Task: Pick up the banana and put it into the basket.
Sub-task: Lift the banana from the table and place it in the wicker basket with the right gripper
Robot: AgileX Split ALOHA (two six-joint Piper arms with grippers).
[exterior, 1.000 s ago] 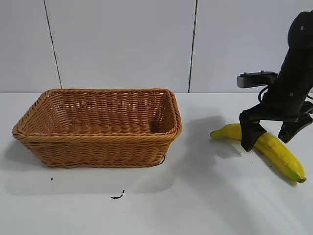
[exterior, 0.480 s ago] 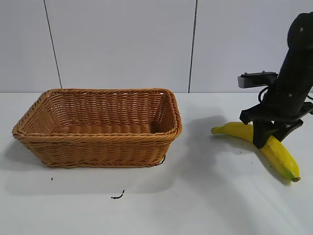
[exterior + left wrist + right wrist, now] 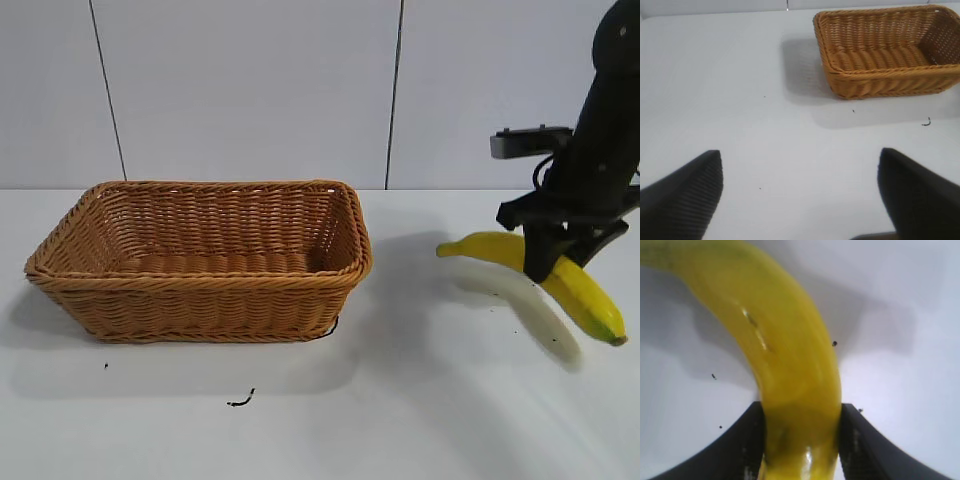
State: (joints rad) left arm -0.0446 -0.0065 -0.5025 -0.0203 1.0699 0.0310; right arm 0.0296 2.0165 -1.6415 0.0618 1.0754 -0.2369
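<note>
Exterior view: my right gripper [image 3: 549,262] is at the far right of the tabletop [image 3: 400,400], fingers clamped on the banana [image 3: 560,280] near its middle. The banana is clear of the surface, with its shadow lying separately below it. The basket [image 3: 200,285] sits well apart from it, left of centre, open side up, nothing visible inside.

Banana's long axis, seen from outside: diagonal. The upper end points toward the basket; the lower, greenish end with the brown tip [image 3: 620,340] points down and away, toward the right edge of the view. It curves gently along its length.

Right wrist view adds what the exterior cannot: both dark fingers [image 3: 730,450] press against opposite sides of the banana [image 3: 785,355], no gap showing. The fruit arcs away from the camera over white tabletop [image 3: 910,390]. The basket is not in this view.

Left wrist view: the left gripper [image 3: 800,195] is over bare tabletop [image 3: 740,100], its fingers [image 3: 682,192] spread wide with nothing between them. The basket [image 3: 875,82] shows farther off. The left arm does not appear in the exterior view, so I can only place it roughly, probably off to the basket's left side.

A small dark squiggle [image 3: 240,401] lies on the tabletop in front of the basket.
</note>
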